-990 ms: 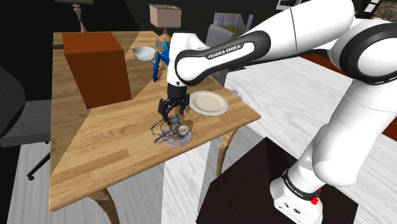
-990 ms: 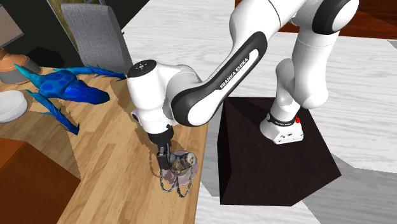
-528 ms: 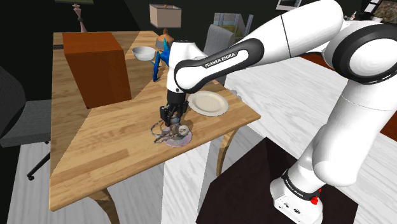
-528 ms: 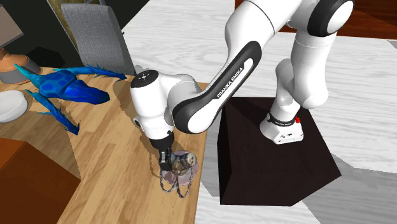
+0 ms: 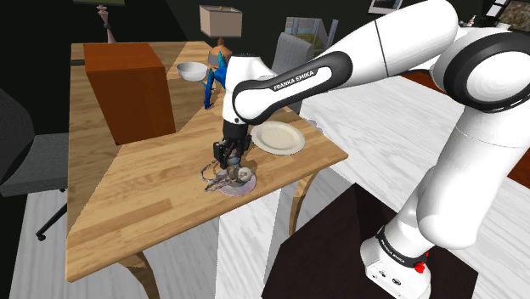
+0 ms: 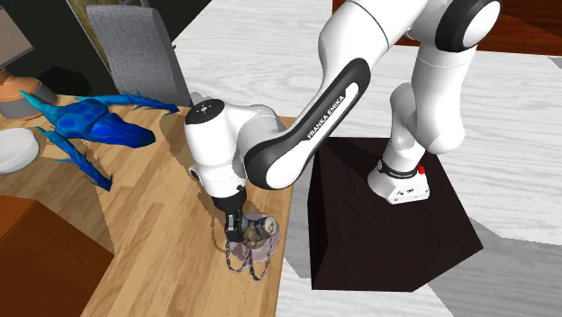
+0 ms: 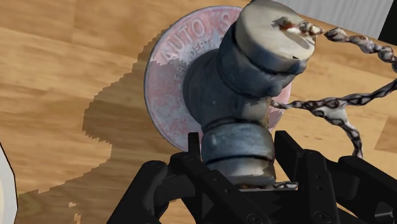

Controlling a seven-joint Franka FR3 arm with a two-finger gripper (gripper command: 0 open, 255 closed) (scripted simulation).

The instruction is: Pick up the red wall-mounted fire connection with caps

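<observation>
The all-black two-finger gripper (image 7: 236,145) is clamped on the nearer grey cap of the fire connection (image 7: 191,83), a faded pinkish-red round plate carrying grey capped fittings and thin chains. One finger presses each side of that cap. The fire connection lies on the light wooden table (image 5: 127,212) at the edge nearest the stand, near a round white plate (image 5: 279,138).

A white Franka arm (image 5: 425,51) rises at the shoulder view's lower right, arches up and reaches left, its wrist turned straight downward. The black end effector (image 7: 236,153) points down, its two fingers (image 7: 289,153) pressed against either side of the grey fire connection's (image 7: 254,70) lower cap.
</observation>
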